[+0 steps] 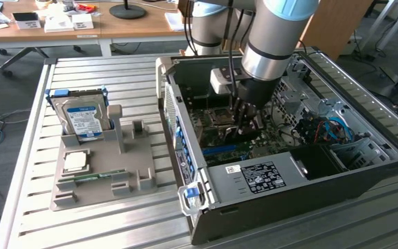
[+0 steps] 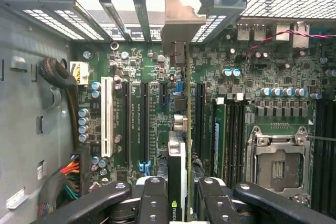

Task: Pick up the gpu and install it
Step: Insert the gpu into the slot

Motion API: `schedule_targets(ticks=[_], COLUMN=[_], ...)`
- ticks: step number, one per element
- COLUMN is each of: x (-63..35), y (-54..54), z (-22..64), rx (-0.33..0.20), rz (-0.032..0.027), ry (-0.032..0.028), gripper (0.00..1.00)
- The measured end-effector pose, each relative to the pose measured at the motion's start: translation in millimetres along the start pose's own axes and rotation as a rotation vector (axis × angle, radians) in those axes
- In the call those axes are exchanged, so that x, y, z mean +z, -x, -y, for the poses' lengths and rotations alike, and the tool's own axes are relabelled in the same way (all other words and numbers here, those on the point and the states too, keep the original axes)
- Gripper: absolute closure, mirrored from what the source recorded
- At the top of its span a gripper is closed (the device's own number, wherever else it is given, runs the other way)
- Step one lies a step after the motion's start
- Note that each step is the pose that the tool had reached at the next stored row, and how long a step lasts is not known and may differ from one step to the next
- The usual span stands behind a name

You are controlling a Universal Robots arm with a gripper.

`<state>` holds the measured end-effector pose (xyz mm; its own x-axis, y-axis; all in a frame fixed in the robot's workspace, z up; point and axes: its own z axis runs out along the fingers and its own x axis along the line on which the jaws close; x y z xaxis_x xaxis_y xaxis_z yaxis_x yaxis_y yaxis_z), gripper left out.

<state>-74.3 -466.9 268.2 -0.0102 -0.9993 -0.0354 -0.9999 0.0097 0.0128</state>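
Gpu (image 2: 178, 182), thin card seen edge-on with silver end bracket, clamped in black end effector (image 2: 181, 203) inside open grey computer case (image 1: 185, 129), above green motherboard (image 2: 152, 93). Best kept vertical, edge lined with slot, bracket at rear opening.

Bare slots (image 2: 144, 124) flank gpu (image 2: 187, 129); cable bundle (image 2: 55, 77) crowds case wall (image 2: 21, 129).

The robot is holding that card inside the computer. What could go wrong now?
1. The gpu hangs edge-on over the motherboard; if it misses its slot, it might scrape parts nearby.
2. Its silver bracket sits close to the case's rear slots and could catch.
3. The gripper pinches only one edge, so the card might tilt.
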Motion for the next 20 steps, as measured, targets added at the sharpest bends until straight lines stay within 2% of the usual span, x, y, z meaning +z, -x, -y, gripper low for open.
schedule_targets(ticks=[10,20], x=[0.8,6.2], y=[-0.2,1.8], z=[-4.5,-7.5], rx=[0.000,0.000], rz=[-0.0003,-0.0004], ry=[0.0001,0.0000], gripper=[0.73,0.73])
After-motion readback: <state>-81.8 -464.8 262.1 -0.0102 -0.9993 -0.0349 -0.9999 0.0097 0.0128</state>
